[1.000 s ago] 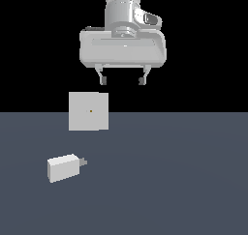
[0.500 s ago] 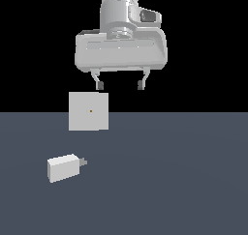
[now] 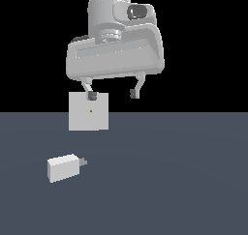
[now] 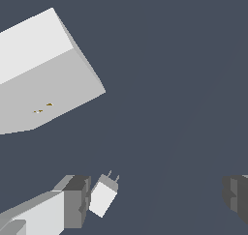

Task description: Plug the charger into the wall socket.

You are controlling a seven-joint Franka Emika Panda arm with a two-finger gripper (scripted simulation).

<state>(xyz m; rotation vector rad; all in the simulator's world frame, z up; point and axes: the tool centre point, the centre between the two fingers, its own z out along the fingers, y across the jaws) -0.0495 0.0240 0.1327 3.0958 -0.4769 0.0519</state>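
Note:
The charger (image 3: 63, 167), a small white block with short grey prongs toward the exterior view's right, lies on the dark floor at the lower left; the wrist view shows the charger (image 4: 103, 198) close beside one finger (image 4: 75, 200). The wall socket (image 3: 88, 111), a light-grey square plate with a tiny orange dot, stands upright behind it; it appears as a large block (image 4: 46, 79) in the wrist view. My gripper (image 3: 113, 94) hangs open high above the floor, nothing between its fingers, one fingertip overlapping the socket's upper edge in the exterior view.
The dark grey floor (image 3: 184, 181) stretches flat around both objects, with a black background above it. Nothing else stands on it.
The gripper has moved toward the camera and slightly to the exterior view's left, and has turned a little. Charger and socket have stayed in place.

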